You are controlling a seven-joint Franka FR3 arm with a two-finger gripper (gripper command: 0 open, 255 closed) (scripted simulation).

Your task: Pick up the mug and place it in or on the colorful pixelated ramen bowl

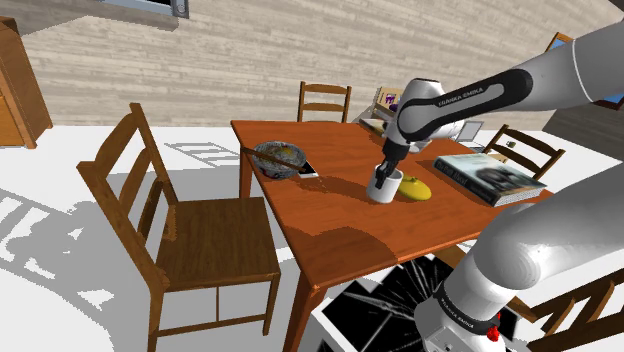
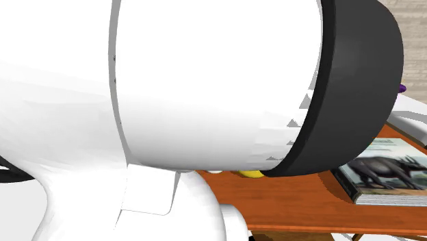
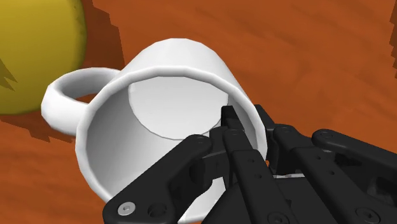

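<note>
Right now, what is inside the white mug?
The white mug holds no contents: its pale floor shows bare. One finger of the gripper reaches inside its rim, the other sits outside, clasping the wall. The fingers cover the inner wall nearest them.

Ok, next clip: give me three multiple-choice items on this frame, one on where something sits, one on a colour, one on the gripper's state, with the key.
1. In the shoulder view, the bowl stands on the table:
A) left of the mug
B) right of the mug
C) stacked on the mug

2. The mug is:
A) red
B) white
C) blue

3. The gripper is:
A) open, clear of the mug
B) shut on the mug's wall
C) shut on nothing

Key:
1 A, the bowl sits nearer the table's left edge in that view.
2 B, the mug shows plain white in the wrist view.
3 B, one finger is inside the rim and one outside, clasping the wall.
</note>
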